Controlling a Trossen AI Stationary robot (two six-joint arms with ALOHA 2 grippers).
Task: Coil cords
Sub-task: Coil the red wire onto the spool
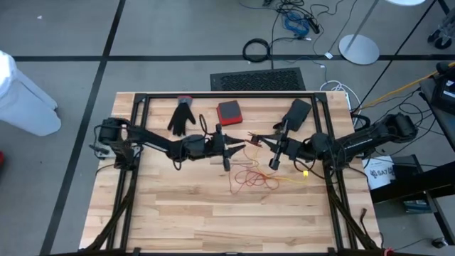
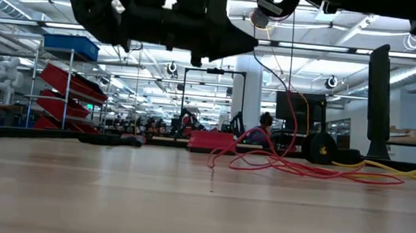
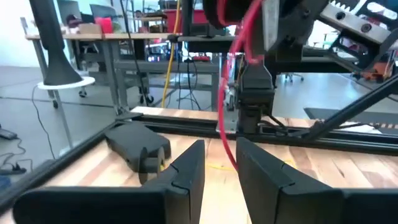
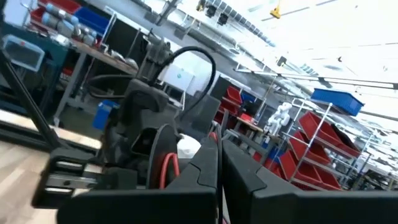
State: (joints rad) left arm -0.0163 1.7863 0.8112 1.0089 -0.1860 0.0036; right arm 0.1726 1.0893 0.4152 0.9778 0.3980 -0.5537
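Note:
A thin red cord (image 1: 250, 178) lies in loose loops on the wooden table's middle. One strand (image 2: 290, 100) rises from it to my right gripper (image 1: 257, 140), which is shut on it above the table. A yellow cord (image 1: 302, 173) lies on the table at the right of the red loops. My left gripper (image 3: 221, 177) stands open and level, facing the right gripper. The hanging red strand (image 3: 222, 118) drops just ahead of the gap between its fingers. Whether they touch it, I cannot tell. My right gripper holds the red cord between its shut fingers, coming in roughly level from the table's right. A red loop (image 4: 166, 169) shows beside the fingers, which hide the exact place of contact. The cord hangs slack below, its lower part (image 2: 300, 167) on the table.
At the table's far side lie a black glove (image 1: 181, 117), a red box (image 1: 229, 112) and a flat black object (image 1: 297, 112). A black frame rail (image 1: 227, 96) runs along the far edge and down both sides. The near half of the table is bare wood.

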